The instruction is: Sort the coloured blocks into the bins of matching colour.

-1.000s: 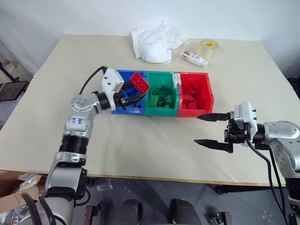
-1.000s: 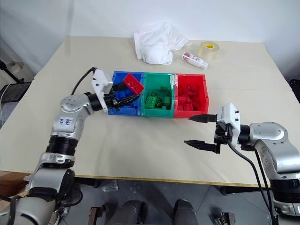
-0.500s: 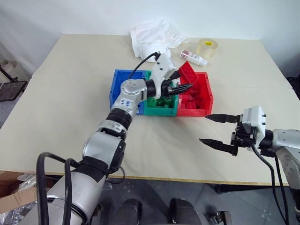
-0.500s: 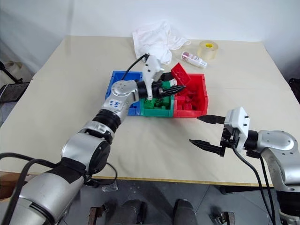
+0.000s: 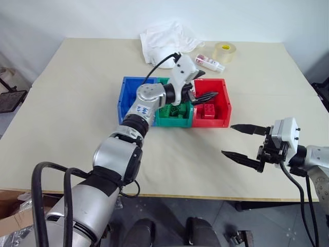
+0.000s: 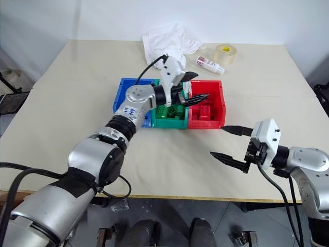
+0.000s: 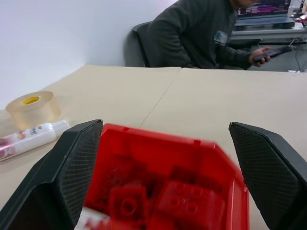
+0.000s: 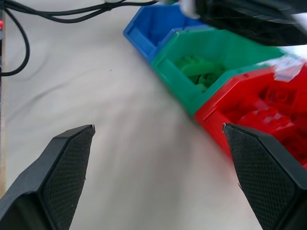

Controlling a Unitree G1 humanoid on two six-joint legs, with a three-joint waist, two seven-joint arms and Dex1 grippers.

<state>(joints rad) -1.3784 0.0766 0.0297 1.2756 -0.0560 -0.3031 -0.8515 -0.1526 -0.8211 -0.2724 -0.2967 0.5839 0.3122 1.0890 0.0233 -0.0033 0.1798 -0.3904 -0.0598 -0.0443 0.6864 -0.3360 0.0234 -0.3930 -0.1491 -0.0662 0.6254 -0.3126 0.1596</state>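
Three joined bins are sitting mid-table: the blue bin [image 5: 129,92], the green bin [image 5: 174,112] and the red bin [image 5: 222,100] in a row. Red blocks [image 5: 208,110] are lying inside the red bin, green blocks [image 8: 199,72] are piled in the green one, and what the blue bin is holding cannot be told, with the left arm crossing over it.

Over to the left gripper [image 6: 194,87]: it is hovering above the left part of the red bin, fingers spread wide, nothing between them. In the left wrist view its two black fingers [image 7: 67,182] are framing the red bin's interior with open air between, touching neither the rim nor the blocks.

The right gripper [image 5: 244,142] is hanging above bare table, in front of and to the right of the red bin, well apart from it, jaws gaping wide and gripping nothing.

Behind the bins, a white cloth [image 5: 167,43] is lying bunched, with a small bottle [image 5: 211,63] and a roll of tape [image 5: 225,51] just beside it. The beige table [image 5: 67,113] is offering broad room to the left of the blue bin and along the front edge. Beyond the right edge, a seated person [image 7: 201,33] is showing.
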